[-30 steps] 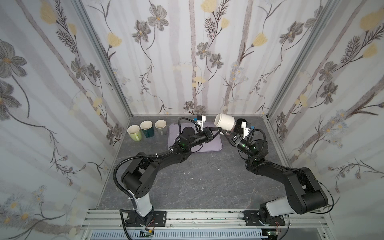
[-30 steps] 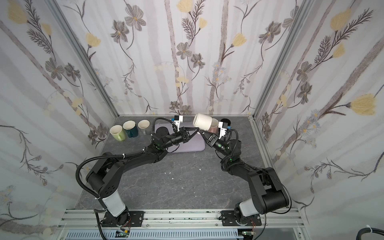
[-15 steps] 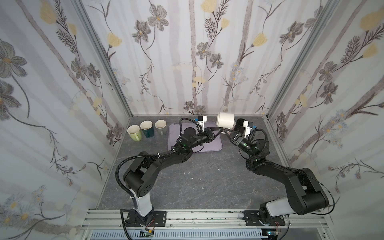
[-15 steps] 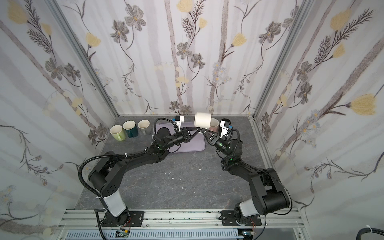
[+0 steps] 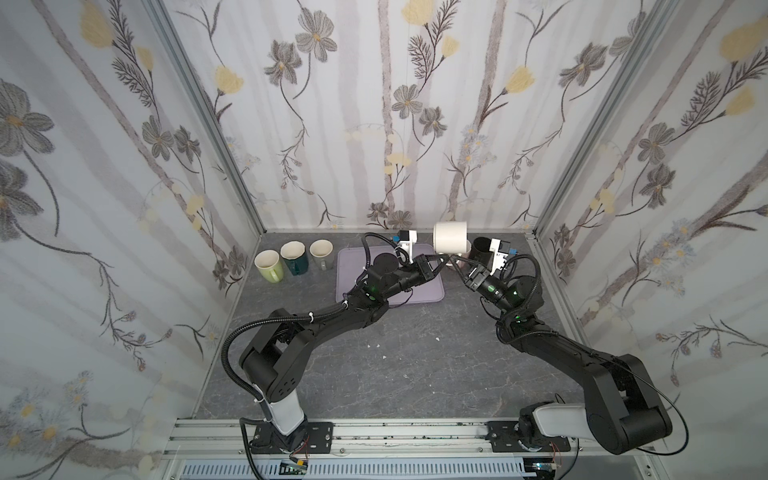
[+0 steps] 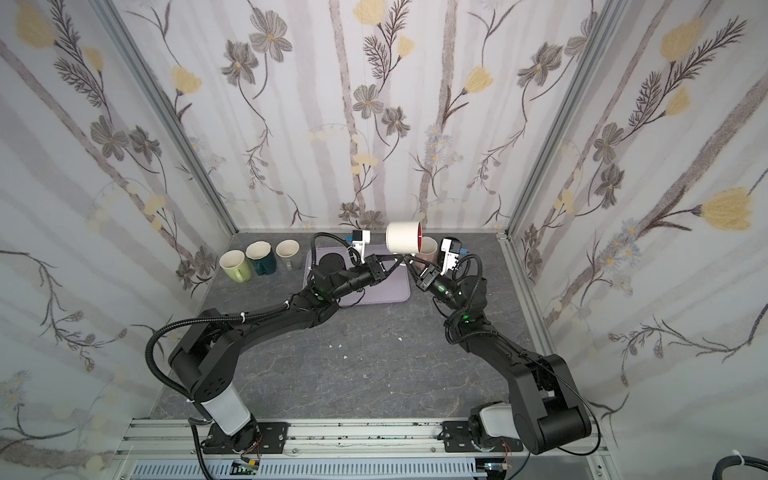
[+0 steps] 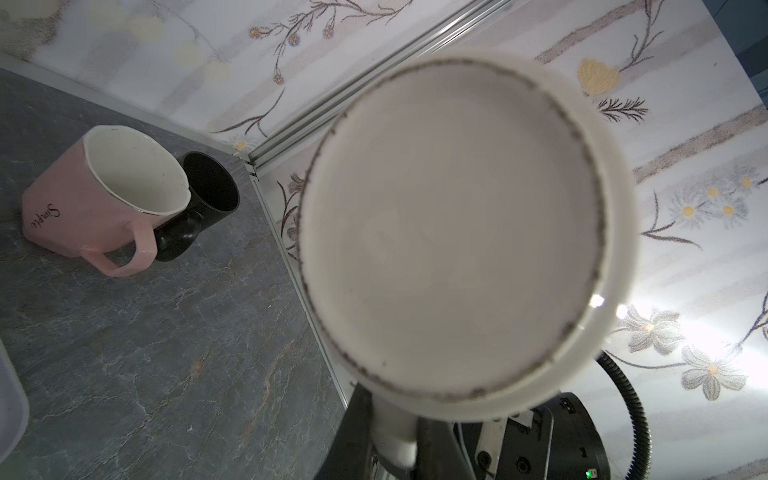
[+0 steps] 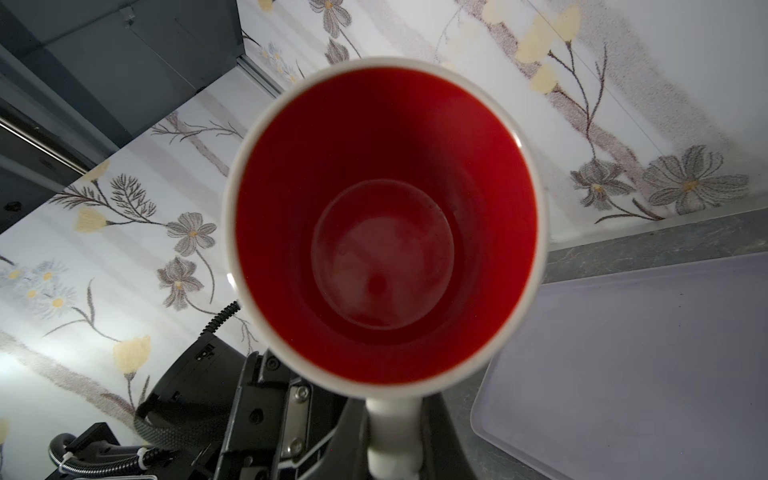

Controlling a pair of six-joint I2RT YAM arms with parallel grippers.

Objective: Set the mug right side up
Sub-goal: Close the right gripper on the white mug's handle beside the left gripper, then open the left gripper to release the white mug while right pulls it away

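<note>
And there it is: one white mug with a red inside, up in the air just right of centre in both top views. It is tipped on its side, mouth toward the right of the frame. Two arms meet beneath it. The left jaws are pinched narrow on its handle, and the right jaws clamp the same handle from the opposite side. Down on the desk, three mugs line up left of centre: light green, teal, grey. One lilac tray lies under the left arm. Two more, a pink mug and a black mug, stand side by side behind the lifted one. Six mugs altogether.
</note>
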